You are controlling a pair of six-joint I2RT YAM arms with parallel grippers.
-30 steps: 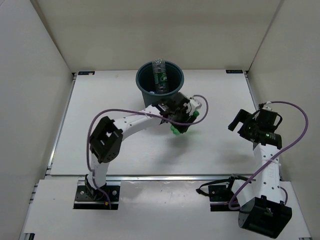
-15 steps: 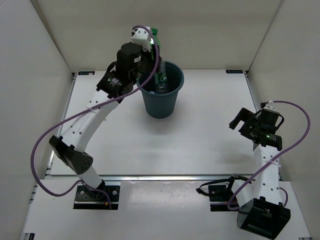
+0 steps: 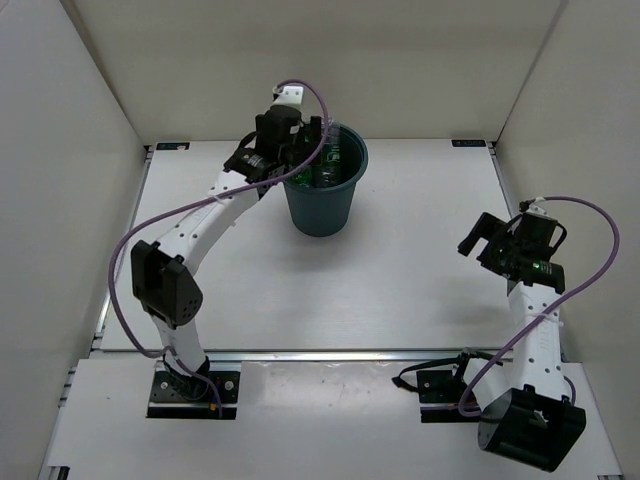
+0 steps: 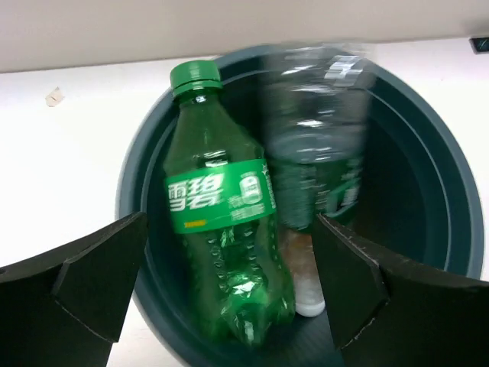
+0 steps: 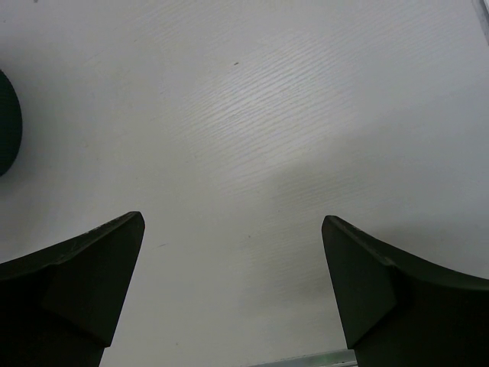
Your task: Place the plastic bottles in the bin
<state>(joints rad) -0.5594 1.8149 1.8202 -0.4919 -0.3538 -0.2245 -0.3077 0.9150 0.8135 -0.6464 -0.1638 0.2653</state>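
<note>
Bin (image 3: pixel 320 212) at far centre, both pairs of jaws wide open.
The left gripper (image 3: pixel 303 150) hovers over the bin's left rim, jaws spread wide and holding nothing. Under it the green bottle (image 4: pixel 221 229) leans inside the bin, beside a blurred clear bottle (image 4: pixel 321 168) with dark green label. At right, the right gripper (image 5: pixel 233 283) hangs over the white table (image 3: pixel 400 290), also wide open and holding nothing.

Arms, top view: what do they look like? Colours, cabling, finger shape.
Both match: white links, black joint housings. A purple cable loops along the left arm and the right arm. The left gripper and right gripper have broad, wedge-shaped dark fingers.
</note>
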